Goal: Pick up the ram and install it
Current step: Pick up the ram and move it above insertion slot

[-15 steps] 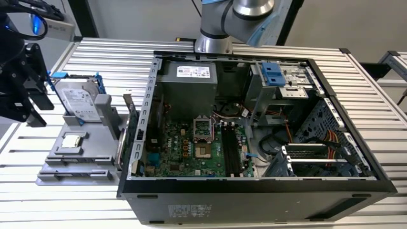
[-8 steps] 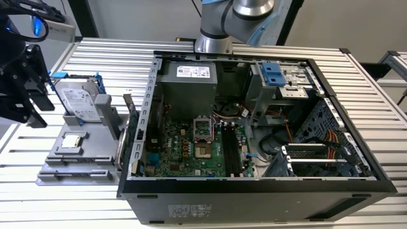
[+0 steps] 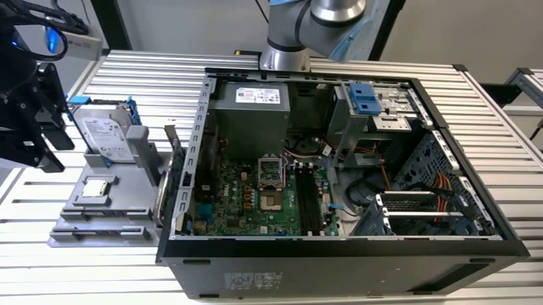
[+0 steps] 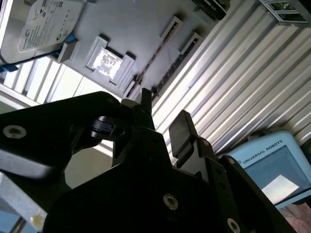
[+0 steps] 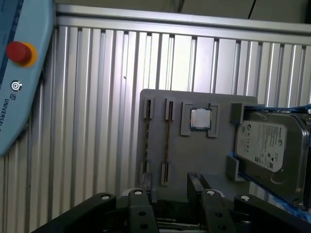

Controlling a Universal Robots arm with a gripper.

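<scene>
The tray [image 3: 127, 210] lies at the exterior view's left of the case [image 3: 339, 257]. On it: 1 hard drive [image 3: 106, 133], 1 processor chip [image 3: 95, 187].

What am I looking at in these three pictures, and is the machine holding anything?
This is one robot arm with a two-fingered gripper. The exterior view looks from off the arm at a ribbed metal table. On it stands an open computer case with its motherboard exposed. Beside the case, at the exterior view's left, sits a grey parts tray carrying a hard drive and a square processor chip. Both wrist views ride on the arm and look past the fingers at that tray. The ram is probably the thin strip standing on edge in a tray slot. The gripper is open, holds nothing and hangs near the tray.
</scene>
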